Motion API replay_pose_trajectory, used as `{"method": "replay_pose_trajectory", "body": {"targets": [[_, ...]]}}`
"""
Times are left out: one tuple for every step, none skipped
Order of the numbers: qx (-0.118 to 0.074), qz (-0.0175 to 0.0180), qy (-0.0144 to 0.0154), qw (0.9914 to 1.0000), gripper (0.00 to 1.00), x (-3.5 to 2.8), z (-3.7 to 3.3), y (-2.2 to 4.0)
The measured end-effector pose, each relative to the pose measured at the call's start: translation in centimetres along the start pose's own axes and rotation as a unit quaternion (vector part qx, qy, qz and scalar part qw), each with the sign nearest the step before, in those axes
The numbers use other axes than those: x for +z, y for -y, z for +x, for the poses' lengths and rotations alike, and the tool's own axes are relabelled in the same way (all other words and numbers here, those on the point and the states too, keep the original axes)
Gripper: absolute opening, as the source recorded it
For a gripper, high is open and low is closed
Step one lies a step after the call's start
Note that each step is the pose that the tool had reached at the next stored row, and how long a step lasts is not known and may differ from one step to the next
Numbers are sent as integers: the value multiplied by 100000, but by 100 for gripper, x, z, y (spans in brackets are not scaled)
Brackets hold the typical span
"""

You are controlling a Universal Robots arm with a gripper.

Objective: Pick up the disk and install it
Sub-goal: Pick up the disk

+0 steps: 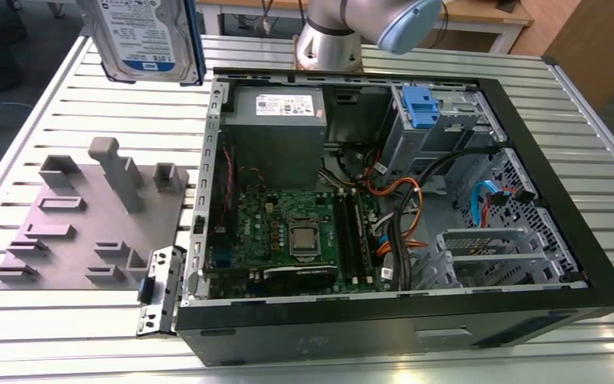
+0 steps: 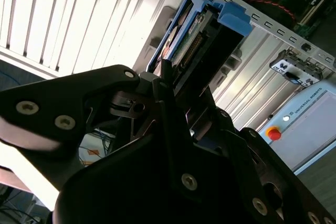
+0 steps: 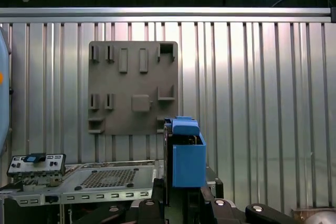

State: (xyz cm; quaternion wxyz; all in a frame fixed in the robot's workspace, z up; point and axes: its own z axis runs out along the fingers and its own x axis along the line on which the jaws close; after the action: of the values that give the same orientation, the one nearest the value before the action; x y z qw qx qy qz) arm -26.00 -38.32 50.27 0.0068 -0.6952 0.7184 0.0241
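While the disk (image 1: pixel 141 36) hangs clear above the tabletop (image 1: pixel 61 104), location: outside the open case (image 1: pixel 392 324), toward the exterior view's left.
Grip: fingers (image 2: pixel 169 90) pinching the disk edge-on at one end.
Handling: rigid, dense, probably shock-sensitive; blue rails (image 3: pixel 188 163) look the safest hold, avoid knocks.

Labels near the open computer case (image 1: pixel 392 320): "UNIVERSAL ROBOTS" legible on the teach pendant
Raised beyond the case's far corner, the disk (image 1: pixel 141 36) carries a white-and-blue label (image 1: pixel 147 50) with print too fine to read; inside the case, the white sticker (image 1: pixel 282 102) on the power supply (image 1: pixel 275 128) is likewise too small to make out.
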Motion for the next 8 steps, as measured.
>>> {"method": "replay_pose_trajectory", "body": {"targets": [[-2, -5, -5, 100000, 35, -1, -1, 18], [1, -3, -2, 100000, 35, -1, -1, 34], [1, -5, -5, 100000, 35, -1, -2, 52], [-1, -7, -7, 100000, 35, -2, -2, 69], [-2, -6, -3, 100000, 35, -2, -3, 85], [1, -6, -5, 100000, 35, -2, -4, 102], [1, -6, -6, 100000, 35, -2, -4, 121], [1, -6, -4, 100000, 35, -2, -5, 139]]}}
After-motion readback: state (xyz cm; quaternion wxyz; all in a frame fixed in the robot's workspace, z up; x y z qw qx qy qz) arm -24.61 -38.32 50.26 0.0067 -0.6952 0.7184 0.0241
